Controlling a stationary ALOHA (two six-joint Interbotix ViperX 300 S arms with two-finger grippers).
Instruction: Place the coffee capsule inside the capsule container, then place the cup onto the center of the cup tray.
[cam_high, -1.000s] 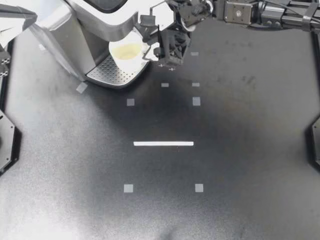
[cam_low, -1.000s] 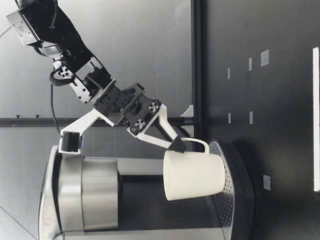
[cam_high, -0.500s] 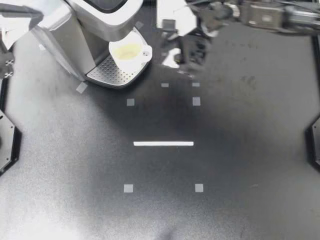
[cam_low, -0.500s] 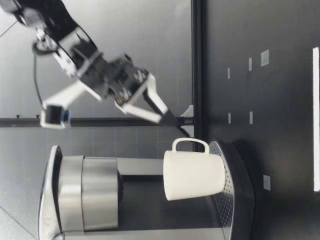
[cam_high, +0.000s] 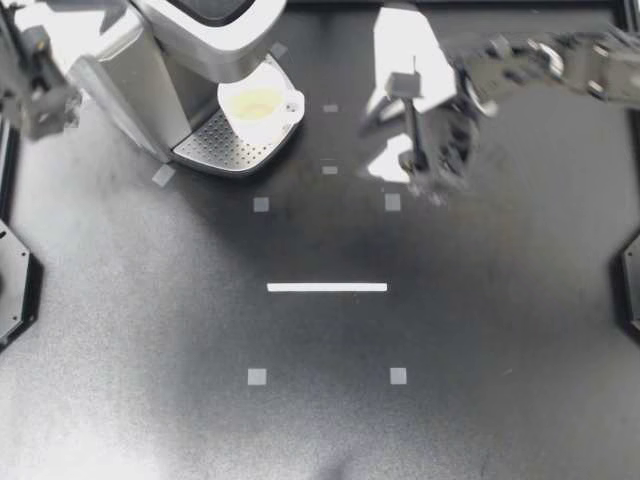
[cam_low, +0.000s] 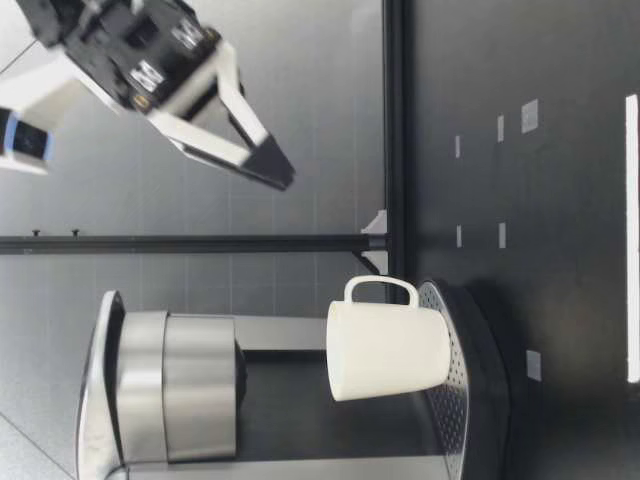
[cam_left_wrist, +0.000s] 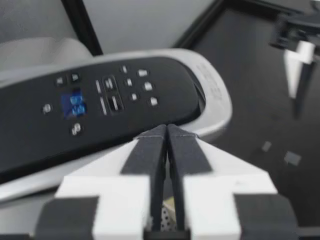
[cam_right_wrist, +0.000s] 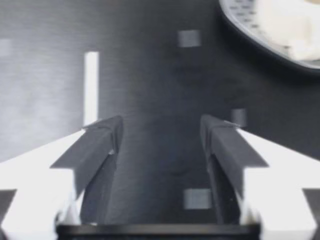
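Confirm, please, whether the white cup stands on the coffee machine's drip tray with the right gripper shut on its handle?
Not quite: the white cup does stand on the drip tray of the coffee machine, but the right gripper is open and clear of the handle, as the right wrist view shows.

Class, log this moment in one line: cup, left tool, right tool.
cup: upright on cup tray | left tool: shut, empty, near coffee machine | right tool: open, empty, above table
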